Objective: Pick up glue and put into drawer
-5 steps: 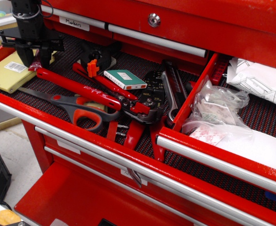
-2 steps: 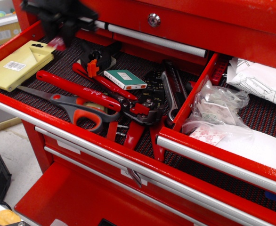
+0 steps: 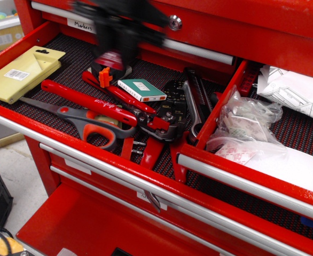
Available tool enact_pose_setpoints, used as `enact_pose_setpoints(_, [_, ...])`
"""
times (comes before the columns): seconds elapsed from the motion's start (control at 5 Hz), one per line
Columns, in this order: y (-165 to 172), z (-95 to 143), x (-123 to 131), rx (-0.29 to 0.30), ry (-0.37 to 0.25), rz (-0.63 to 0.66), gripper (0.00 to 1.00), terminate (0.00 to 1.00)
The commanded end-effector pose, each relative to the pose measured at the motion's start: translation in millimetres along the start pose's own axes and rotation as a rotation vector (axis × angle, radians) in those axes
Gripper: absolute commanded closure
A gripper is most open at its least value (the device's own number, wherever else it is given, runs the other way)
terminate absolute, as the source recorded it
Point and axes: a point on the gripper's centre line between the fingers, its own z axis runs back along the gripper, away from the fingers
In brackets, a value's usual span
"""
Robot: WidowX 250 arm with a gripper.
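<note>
The gripper (image 3: 114, 53) hangs over the back of the left-hand tool tray as a dark, motion-blurred shape, above the orange clip (image 3: 104, 76) and the black holder behind it. A small red smear sits between its fingertips — this looks like the glue (image 3: 111, 57), pinched there and lifted clear of the mesh, though the blur makes the exact grip hard to read.

Below it, the tray holds the long red-handled pliers (image 3: 92, 101), lying diagonally, with the grey-and-orange scissors (image 3: 87, 124) just in front of them. A small green-and-white box (image 3: 141, 89) rests on the tools near the middle, beside a black crimping tool (image 3: 172, 109). A flat yellow package (image 3: 22, 73) lies at the left end, well apart from the gripper.

To the right, past the red divider, the drawer (image 3: 242, 184) stands open — silver pull rail along its front, black mesh liner inside. Clear plastic bags (image 3: 247, 120) and a white bag (image 3: 295, 96) lie in it. The glue is well apart from this drawer, off to its left.
</note>
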Motion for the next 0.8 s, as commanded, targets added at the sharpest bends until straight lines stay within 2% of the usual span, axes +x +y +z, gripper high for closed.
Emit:
enact_pose_setpoints(0.0, [-75,37,0,0.029,-0.092,-0.118,1.00,0.00])
enact_pose_setpoints(0.2, [-123,42,5,0.046,-0.106,-0.116,1.00,0.00])
enact_pose_setpoints(0.4, [-125,52,7,0.058,-0.106,-0.160,0.00,0.00])
enact_pose_setpoints(0.6, [-125,52,7,0.058,-0.106,-0.160,0.00,0.00])
